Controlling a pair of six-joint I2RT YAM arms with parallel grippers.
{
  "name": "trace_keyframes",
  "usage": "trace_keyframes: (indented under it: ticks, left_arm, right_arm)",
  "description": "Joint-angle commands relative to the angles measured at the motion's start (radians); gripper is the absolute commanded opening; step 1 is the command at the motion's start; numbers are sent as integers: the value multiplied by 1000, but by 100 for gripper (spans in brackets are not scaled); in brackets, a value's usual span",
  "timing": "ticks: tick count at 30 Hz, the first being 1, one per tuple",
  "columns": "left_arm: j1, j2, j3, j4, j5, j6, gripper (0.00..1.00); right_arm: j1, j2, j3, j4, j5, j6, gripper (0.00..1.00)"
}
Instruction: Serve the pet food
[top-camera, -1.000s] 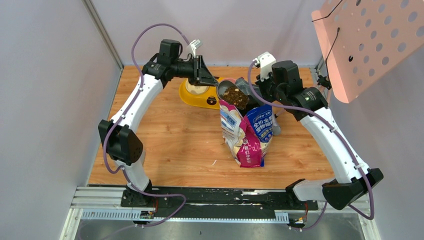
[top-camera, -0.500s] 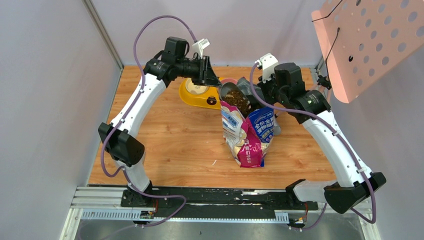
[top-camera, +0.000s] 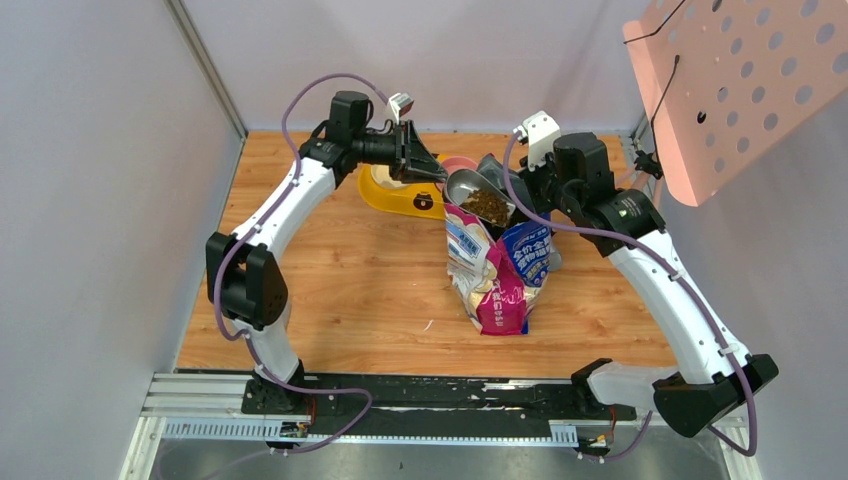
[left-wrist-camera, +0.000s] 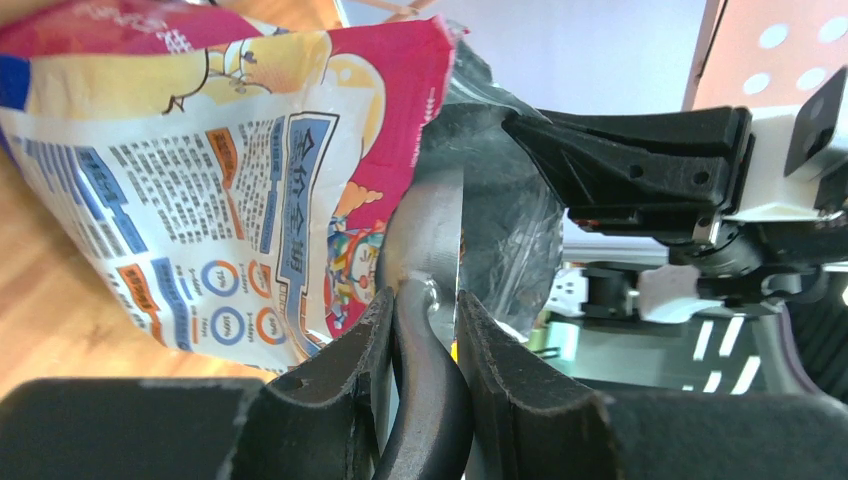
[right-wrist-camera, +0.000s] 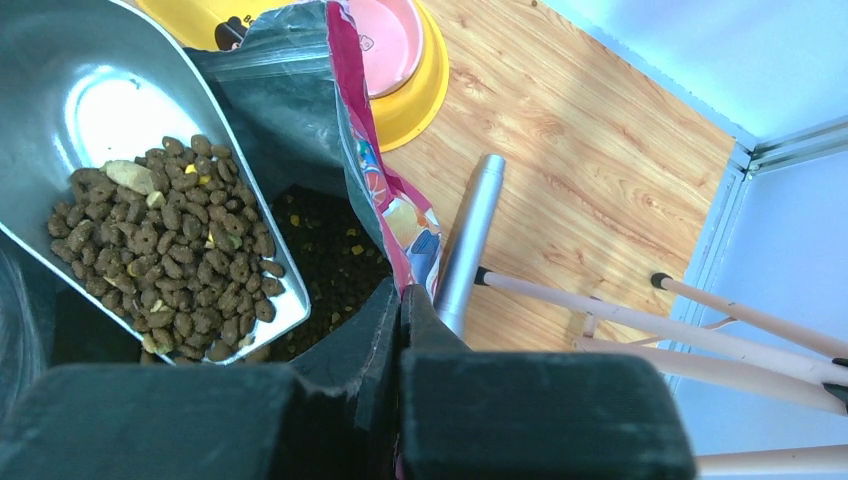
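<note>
Robot test cell in a lab. Two white arms, the left arm (top-camera: 285, 205) and the right arm (top-camera: 668, 290), are bolted to an aluminium rail (top-camera: 195, 405) at the near edge of a wood-look worktop (top-camera: 350, 280). Plain grey walls (top-camera: 90, 200) box it in on three sides, with a metal profile post (top-camera: 205, 65) in the far-left corner. A pink perforated panel (top-camera: 745, 85) sits tilted at upper right.
</note>
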Motion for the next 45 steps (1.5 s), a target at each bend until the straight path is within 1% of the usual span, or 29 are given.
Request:
trace_keyframes:
  ticks: [1,5,7,10,11,13,15,16,19,22,27,30,34,41,45]
  left_arm:
    - [23,-17,-8,200,130,-214,0]
    - [48,-43,11,55,65,-150,0]
    - [49,-44,-14,29,39,-194,0]
    - [41,-26,-75,13,59,-244,0]
    - [42,-15,-116,13,72,-276,0]
    - [45,-8,-182,53,104,-334,0]
    - [50,-10,-216,83,134,-357,0]
    - [67,-20,-213,62,165,-341,0]
    - [199,-107,-190,-5,211,-264,0]
    - [198,-104,-178,71,220,-307,0]
    - [62,-8,-136,187,217,-374,0]
    - [32,19,-95,258,229,-391,0]
    - [53,23,-86,352,232,-429,0]
    - [105,-15,-87,402,254,-440,0]
    - [163,-52,-66,392,243,-424,0]
  right_arm:
    - [2,-37,5,100,-6,-13,0]
    - [1,-31,14,100,0,-13,0]
    - [1,-33,10,100,1,-15,0]
    - [2,-28,4,100,-2,-16,0]
    - [0,-26,6,100,-3,-16,0]
    - [1,-22,13,101,-3,-17,0]
    - [1,-19,19,96,2,-18,0]
    - [1,-17,26,88,4,-22,0]
    - [0,-26,52,59,19,-31,0]
    - [-2,-46,20,73,7,-49,0]
    - [-2,-17,47,75,-11,-49,0]
    - [-1,-14,46,87,-11,-49,0]
    - [-2,-34,15,94,-11,-48,0]
    - [-2,-52,2,95,-5,-58,0]
    - [-2,-56,-1,95,1,-67,0]
